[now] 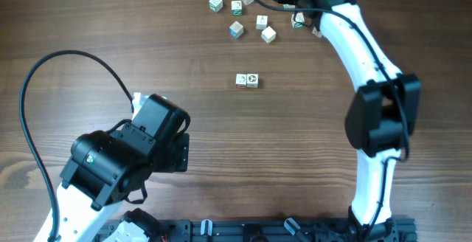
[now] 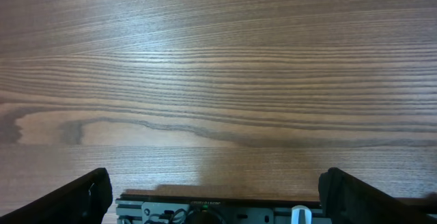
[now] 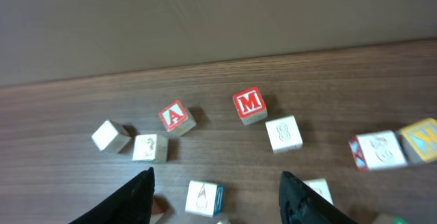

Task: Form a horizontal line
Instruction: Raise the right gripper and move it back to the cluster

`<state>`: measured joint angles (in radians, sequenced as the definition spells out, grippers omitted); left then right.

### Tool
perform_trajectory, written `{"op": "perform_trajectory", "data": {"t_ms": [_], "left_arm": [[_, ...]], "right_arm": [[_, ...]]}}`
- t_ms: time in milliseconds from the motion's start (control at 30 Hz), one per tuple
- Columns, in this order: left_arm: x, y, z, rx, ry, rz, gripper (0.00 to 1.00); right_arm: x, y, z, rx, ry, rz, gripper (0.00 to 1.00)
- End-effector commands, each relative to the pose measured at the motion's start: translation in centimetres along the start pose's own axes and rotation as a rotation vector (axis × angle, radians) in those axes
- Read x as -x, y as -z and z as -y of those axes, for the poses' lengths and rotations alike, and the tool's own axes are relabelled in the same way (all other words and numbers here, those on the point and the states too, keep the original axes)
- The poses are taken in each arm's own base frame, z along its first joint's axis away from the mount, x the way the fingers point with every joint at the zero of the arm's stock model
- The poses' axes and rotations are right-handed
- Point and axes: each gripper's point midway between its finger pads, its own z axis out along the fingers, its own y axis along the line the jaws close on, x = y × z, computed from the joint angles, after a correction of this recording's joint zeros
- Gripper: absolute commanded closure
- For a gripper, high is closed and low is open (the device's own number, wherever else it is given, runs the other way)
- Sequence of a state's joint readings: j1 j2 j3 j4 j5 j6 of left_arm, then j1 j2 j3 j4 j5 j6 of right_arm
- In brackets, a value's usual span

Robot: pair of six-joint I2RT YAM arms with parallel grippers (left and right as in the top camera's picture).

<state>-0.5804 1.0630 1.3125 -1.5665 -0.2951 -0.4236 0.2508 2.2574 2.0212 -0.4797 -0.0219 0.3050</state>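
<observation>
The horizontal line [image 1: 247,80] is a short row of two small whitish cubes touching side by side at mid-table. Several loose letter cubes [image 1: 262,22] lie scattered at the far edge. My right gripper [image 3: 216,176] hovers over that scatter, open, with a whitish cube with a blue side [image 3: 203,198] on the table between its fingers [image 3: 140,193], untouched. A red A cube [image 3: 176,117] and a red M cube [image 3: 249,106] lie just beyond. My left gripper [image 2: 218,183] is wide open over bare wood, far from every cube.
The left arm [image 1: 125,157] fills the near left corner of the table. The right arm [image 1: 369,72] stretches along the right side to the far edge. More cubes [image 3: 375,150] lie to the right of the right gripper. A black rail [image 1: 280,231] runs along the near edge.
</observation>
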Motion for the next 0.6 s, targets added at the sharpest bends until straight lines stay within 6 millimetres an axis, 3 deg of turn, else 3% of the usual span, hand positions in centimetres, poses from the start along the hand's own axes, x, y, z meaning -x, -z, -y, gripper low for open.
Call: {"op": "perform_trajectory", "data": {"t_ms": [0,333,567], "left_arm": [[0.1,-0.1,-0.3,0.017,0.001,0.004,0.00],[0.1,-0.1,-0.3,0.017,0.001,0.004,0.00],[0.1,-0.1,-0.3,0.017,0.001,0.004,0.00]], "right_arm": [[0.5,-2.6,0.8,-0.014,0.034,-0.006,0.39],[-2.3,-7.7,4.1,-0.005,-0.001,-0.055,0.37],[-4.5,-10.5,5.0,-0.010,-0.006,-0.067,0.35]]}}
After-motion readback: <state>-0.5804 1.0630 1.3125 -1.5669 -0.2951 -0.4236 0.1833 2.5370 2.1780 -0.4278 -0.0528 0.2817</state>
